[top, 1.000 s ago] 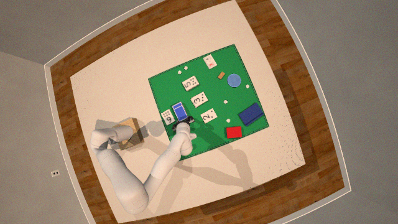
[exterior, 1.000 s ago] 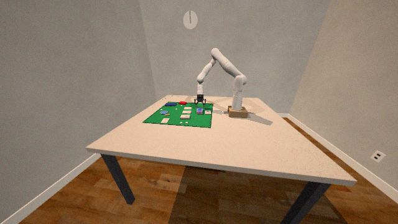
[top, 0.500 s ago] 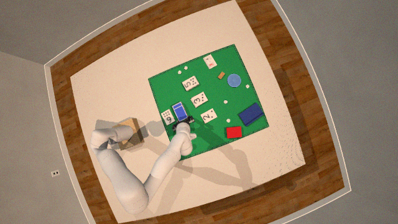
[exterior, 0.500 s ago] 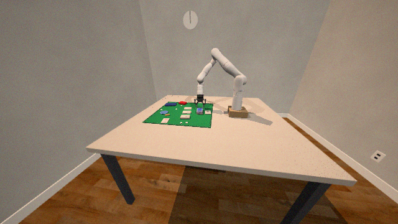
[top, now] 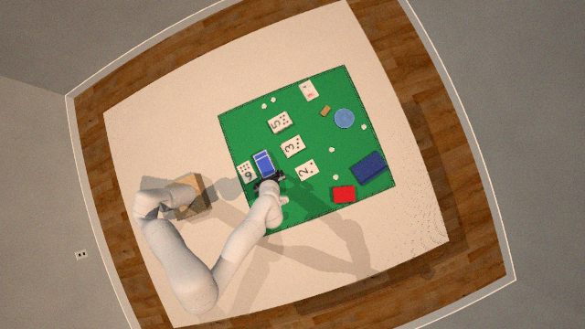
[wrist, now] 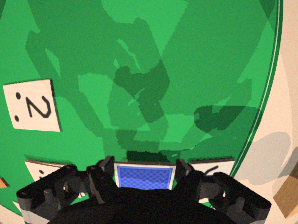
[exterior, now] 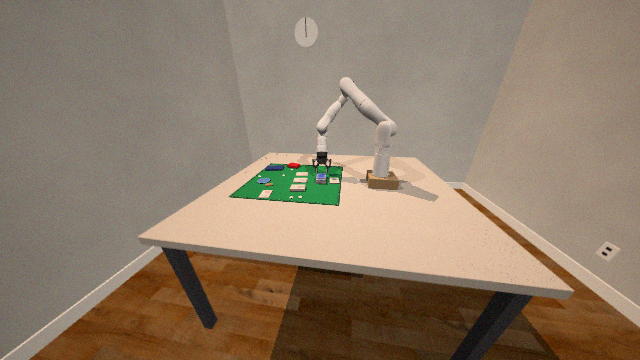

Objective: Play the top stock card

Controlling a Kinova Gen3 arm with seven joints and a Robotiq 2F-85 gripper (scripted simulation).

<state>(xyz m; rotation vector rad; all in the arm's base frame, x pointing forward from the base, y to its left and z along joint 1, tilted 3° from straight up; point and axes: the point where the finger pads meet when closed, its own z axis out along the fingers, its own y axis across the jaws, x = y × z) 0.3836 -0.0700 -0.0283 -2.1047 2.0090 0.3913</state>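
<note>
The face-down stock [top: 264, 164] is a blue-backed pile on the green mat [top: 306, 142], beside a black 6 card [top: 247, 172]. Black 5 [top: 280, 122], 3 [top: 292, 146] and 2 [top: 306, 170] piles lie in a row to its right. A red-marked card [top: 309, 90] lies at the mat's far edge. My gripper [top: 275, 175] points down at the stock's near end. In the wrist view the fingers stand open on either side of the blue top card [wrist: 144, 176], close to its side edges. The 2 card [wrist: 32, 104] shows at the left.
A blue disc [top: 344, 118], a small wooden block [top: 325, 111], a dark blue box [top: 369, 167], a red block [top: 344, 194] and several small white pieces lie on the mat. The arm's wooden base [top: 192, 196] stands left of the mat.
</note>
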